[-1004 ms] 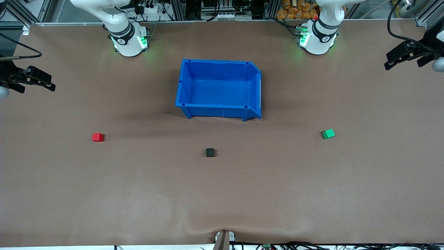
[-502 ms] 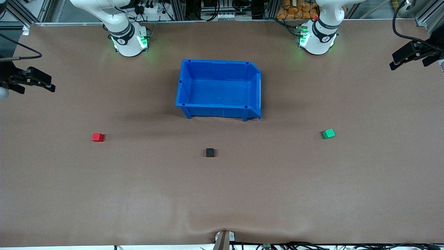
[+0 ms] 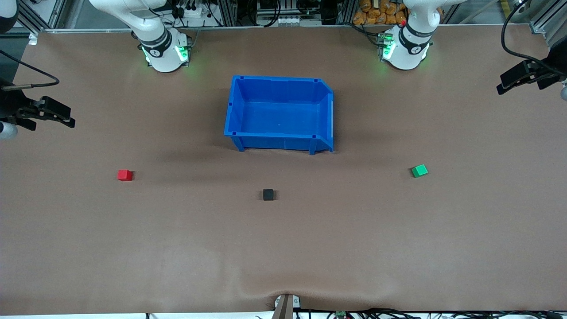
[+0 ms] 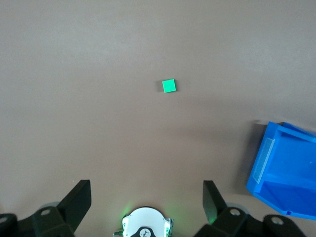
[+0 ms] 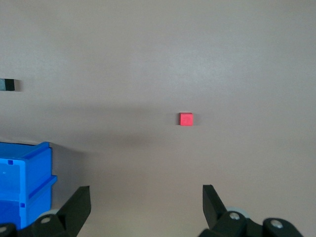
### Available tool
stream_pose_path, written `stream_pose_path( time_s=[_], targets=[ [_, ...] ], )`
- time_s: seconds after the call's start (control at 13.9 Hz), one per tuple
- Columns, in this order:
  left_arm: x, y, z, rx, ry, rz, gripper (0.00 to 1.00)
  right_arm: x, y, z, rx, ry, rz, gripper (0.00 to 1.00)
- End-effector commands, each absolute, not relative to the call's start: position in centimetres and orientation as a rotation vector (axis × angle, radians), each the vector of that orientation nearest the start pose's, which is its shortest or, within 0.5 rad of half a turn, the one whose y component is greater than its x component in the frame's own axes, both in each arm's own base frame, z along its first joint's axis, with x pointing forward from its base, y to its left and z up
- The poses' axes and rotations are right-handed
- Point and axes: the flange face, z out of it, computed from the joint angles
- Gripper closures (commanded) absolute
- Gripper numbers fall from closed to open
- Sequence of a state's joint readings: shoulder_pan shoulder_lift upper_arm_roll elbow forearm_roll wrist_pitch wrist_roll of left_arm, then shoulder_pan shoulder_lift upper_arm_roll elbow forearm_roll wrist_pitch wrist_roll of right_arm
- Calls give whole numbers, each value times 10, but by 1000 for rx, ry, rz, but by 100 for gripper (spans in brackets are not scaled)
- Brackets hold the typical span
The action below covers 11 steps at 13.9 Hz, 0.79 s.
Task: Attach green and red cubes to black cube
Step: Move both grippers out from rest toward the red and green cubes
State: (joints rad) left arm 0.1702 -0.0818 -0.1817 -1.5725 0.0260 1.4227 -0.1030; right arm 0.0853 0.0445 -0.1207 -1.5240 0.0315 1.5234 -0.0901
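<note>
The black cube (image 3: 268, 194) sits on the brown table nearer the front camera than the blue bin; it also shows in the right wrist view (image 5: 9, 85). The red cube (image 3: 125, 175) (image 5: 186, 119) lies toward the right arm's end. The green cube (image 3: 419, 170) (image 4: 169, 86) lies toward the left arm's end. My right gripper (image 3: 69, 118) (image 5: 146, 197) hangs open and empty high over the table's edge at its end. My left gripper (image 3: 500, 86) (image 4: 146, 197) hangs open and empty high over its end of the table.
An empty blue bin (image 3: 279, 84) stands mid-table between the two arm bases; its corner shows in both wrist views (image 4: 286, 177) (image 5: 24, 182). The left arm's base (image 4: 146, 226) shows below the left gripper. The three cubes lie far apart on the brown mat.
The right gripper has shifted slightly inward over the table. The left gripper has shifted slightly toward the table's end. The cubes and bin have not moved.
</note>
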Motion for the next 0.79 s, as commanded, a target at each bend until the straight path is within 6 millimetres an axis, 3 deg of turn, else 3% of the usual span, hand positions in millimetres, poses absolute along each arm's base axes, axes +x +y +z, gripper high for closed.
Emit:
stream_pose_path(
  time_s=[0.0, 0.29, 0.57, 0.72],
  targets=[
    [520, 1, 626, -3092, -181, 111, 0, 570, -11, 620, -3098, -67, 62, 0],
    [530, 1, 568, -3074, -345, 99, 0, 590, -5, 608, -3101, -77, 76, 0],
    [547, 0, 492, -3082, -338, 149, 0, 598, 0, 603, -3046, -71, 49, 0],
    [554, 2, 443, -3087, -389, 131, 0, 606, 5, 595, -3040, -77, 35, 0]
  ],
)
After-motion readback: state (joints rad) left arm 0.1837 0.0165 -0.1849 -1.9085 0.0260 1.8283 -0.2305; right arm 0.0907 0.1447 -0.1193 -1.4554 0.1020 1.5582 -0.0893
